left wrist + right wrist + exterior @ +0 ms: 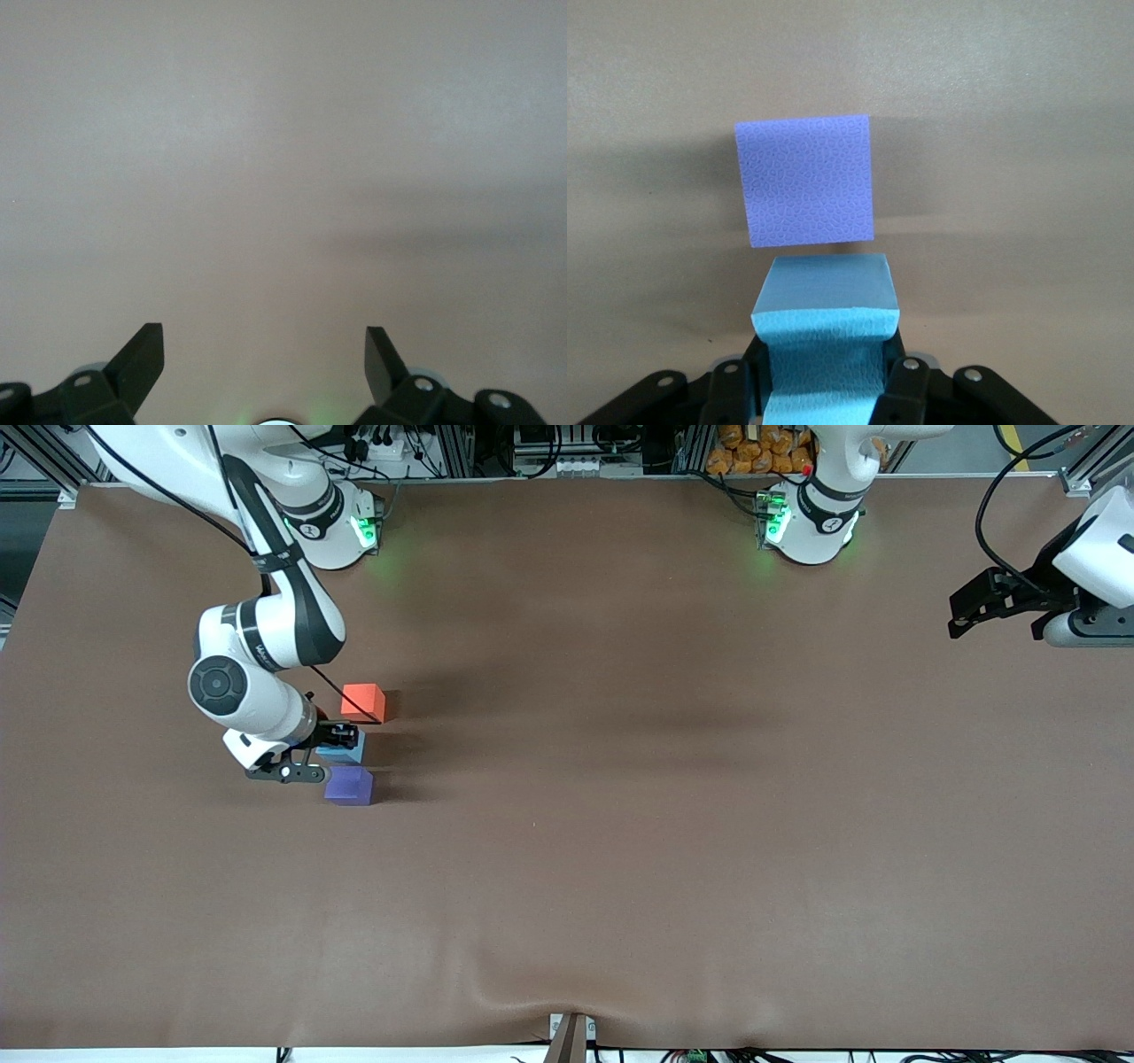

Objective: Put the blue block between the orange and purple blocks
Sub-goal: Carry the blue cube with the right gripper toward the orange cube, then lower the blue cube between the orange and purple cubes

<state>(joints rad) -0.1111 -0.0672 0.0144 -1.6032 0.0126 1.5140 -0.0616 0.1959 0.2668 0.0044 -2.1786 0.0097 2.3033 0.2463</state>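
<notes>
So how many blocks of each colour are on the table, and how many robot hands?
Orange block: 1
Blue block: 1, in the right hand
Purple block: 1
Robot hands: 2, counting the left hand, open over bare table
Total: 3 blocks and 2 hands, 5 things

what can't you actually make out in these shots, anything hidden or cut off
- Blue block: front view, mostly covered by the right gripper; it is held above the table.
- Orange block: absent from the right wrist view, which shows only the blue and purple block.
- Left gripper: left wrist view cuts off all but its open fingertips, over bare table.
</notes>
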